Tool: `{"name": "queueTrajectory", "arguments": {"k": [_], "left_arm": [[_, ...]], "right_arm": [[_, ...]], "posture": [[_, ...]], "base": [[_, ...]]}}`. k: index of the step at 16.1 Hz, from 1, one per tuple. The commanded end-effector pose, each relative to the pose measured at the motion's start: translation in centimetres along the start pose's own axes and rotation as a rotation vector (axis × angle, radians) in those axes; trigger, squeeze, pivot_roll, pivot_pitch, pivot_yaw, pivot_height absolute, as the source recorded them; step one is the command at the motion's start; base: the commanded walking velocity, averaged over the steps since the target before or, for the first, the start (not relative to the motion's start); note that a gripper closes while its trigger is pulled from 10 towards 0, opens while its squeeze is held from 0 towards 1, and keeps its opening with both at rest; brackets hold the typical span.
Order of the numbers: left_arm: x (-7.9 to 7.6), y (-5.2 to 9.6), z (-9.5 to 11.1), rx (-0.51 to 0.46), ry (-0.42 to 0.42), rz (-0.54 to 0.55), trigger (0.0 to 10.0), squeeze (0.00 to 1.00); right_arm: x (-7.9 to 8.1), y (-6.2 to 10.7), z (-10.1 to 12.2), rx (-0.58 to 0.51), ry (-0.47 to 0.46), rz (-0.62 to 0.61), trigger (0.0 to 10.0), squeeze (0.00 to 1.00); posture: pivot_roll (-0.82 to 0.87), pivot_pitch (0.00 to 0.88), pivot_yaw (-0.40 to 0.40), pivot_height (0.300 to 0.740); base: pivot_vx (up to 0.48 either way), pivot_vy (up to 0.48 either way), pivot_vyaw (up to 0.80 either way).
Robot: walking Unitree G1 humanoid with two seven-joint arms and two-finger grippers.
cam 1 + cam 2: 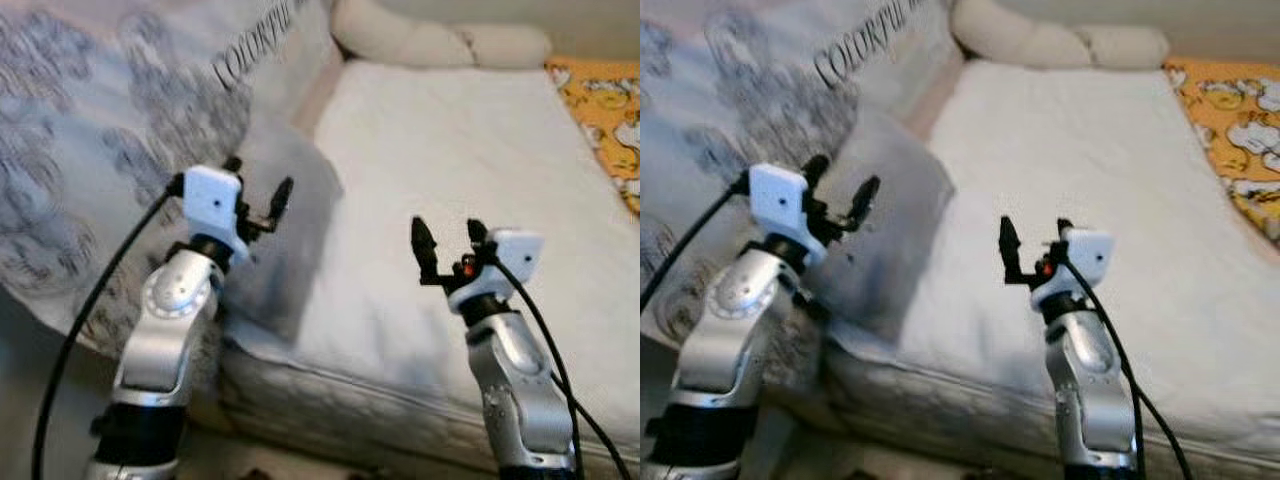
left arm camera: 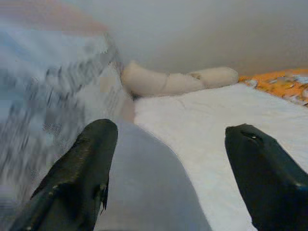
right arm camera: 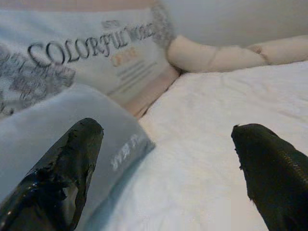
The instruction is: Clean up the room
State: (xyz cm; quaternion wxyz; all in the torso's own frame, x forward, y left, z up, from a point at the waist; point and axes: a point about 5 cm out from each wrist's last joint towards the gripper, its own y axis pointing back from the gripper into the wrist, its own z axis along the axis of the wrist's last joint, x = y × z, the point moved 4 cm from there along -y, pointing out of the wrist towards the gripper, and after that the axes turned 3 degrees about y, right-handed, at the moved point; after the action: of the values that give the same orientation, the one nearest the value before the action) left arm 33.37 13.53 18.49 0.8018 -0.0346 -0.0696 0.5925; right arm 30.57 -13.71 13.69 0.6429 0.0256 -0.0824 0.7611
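We face a bed with a white fleecy cover [image 1: 470, 150] that runs from the near edge to the far wall. Our left gripper [image 1: 258, 196] is raised over the bed's near left part with its two black fingers spread apart and nothing between them. Just beyond and below it lies a grey rectangular pillow [image 1: 285, 240] with pale lettering near one corner, propped at a slant on the left side of the bed with one corner pointing toward the middle. Left of the pillow, a large pale grey quilt printed with dark floral shapes and the word COLORFUL [image 1: 110, 110] is heaped along the bed's left side, and the pillow's left edge touches it. Our right gripper [image 1: 449, 240] is raised over the near middle of the bed, to the right of the pillow and apart from it, its fingers likewise spread and empty. At the far end a long cream bolster cushion [image 1: 440, 40] lies across the bed. An orange sheet with cartoon prints [image 1: 605, 110] borders the far right edge.
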Motion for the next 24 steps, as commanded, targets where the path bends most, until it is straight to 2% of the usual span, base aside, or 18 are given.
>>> {"name": "queueTrajectory", "arguments": {"k": [1,2,4,7,10,13,14,16,20,24], "left_arm": [[1.3,0.6,-0.2,0.023,-0.003,0.048,10.0,1.0],[2.1,1.6,-0.8,0.068,0.005,0.088,10.0,1.0],[2.6,2.8,-1.5,0.102,0.012,0.113,10.0,1.0],[2.5,3.8,-2.3,0.122,0.018,0.124,10.0,1.0],[2.2,4.7,-3.7,0.177,0.039,0.131,10.0,0.97],[2.5,6.1,-5.3,0.242,0.018,0.17,10.0,0.97],[2.5,6.1,-5.3,0.242,0.018,0.17,10.0,0.97],[2.8,6.9,-6.0,0.271,0.003,0.191,10.0,0.97],[3.7,8.6,-6.8,0.313,-0.008,0.231,10.0,0.97],[3.4,8.7,-6.7,0.312,-0.011,0.229,10.0,0.97]], "right_arm": [[0.5,0.0,0.4,-0.001,0.02,0.019,10.0,0.0],[0.4,0.3,0.1,0.026,0.037,0.022,10.0,0.0],[-0.1,0.8,-0.8,0.066,0.045,0.001,10.0,0.0],[-0.3,1.1,-1.0,0.09,0.055,-0.003,10.0,0.0],[-1.5,1.7,-2.2,0.168,0.074,-0.057,10.0,0.0],[-2.5,2.2,-2.7,0.183,0.097,-0.118,10.0,0.0],[-2.5,2.2,-2.7,0.183,0.097,-0.118,10.0,0.0],[-2.2,2.2,-3.2,0.206,0.162,-0.091,10.0,0.0],[-2.6,3.3,-4.6,0.275,0.117,-0.084,10.0,0.0],[-2.9,3.6,-4.9,0.284,0.085,-0.083,10.0,0.0]], "posture": [[-0.02,0.0,0.04,0.74],[-0.01,0.0,0.022,0.74],[-0.01,0.0,0.02,0.74],[-0.03,0.0,0.026,0.74],[-0.04,0.0,0.014,0.74],[-0.03,0.0,-0.001,0.74],[-0.03,0.0,-0.001,0.74],[-0.03,0.0,-0.004,0.74],[-0.02,0.0,0.009,0.74],[-0.01,0.0,0.007,0.74]], "base": [[0.0,-0.48,0.0],[0.0,-0.48,0.0],[0.0,-0.48,0.0],[0.0,-0.472,0.0],[0.0,-0.439,0.0],[0.0,-0.44,0.0],[0.0,-0.442,0.0],[0.0,-0.441,0.0],[0.0,-0.438,0.0],[0.0,-0.438,0.0]]}}
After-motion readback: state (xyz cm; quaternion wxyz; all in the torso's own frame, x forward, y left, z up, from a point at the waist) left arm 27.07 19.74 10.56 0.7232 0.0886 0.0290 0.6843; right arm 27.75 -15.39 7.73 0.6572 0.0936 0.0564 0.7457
